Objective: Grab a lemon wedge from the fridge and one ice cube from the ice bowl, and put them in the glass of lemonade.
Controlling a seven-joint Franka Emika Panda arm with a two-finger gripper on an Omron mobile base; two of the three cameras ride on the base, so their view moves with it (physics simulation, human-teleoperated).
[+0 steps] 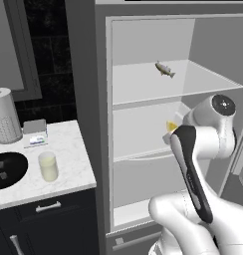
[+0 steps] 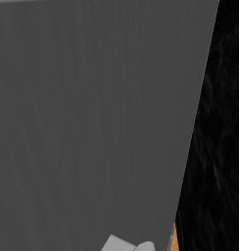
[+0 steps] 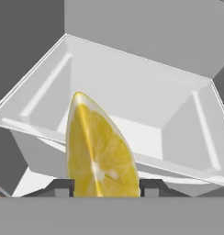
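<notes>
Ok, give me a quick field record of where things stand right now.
fridge: open, white shelves showing
lemon wedge: between the tool fingertips, in front of the middle shelf
tool: shut on the wedge
fish: upper shelf
glass of lemonade: on the counter, left of the fridge
ice bowl: left of the glass, cubes inside

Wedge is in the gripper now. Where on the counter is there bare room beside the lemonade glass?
Bare marble lies right of the glass of lemonade to the fridge wall. Crowded left: the ice bowl sits close by, paper-towel roll behind. The gripper holds the lemon wedge.
</notes>
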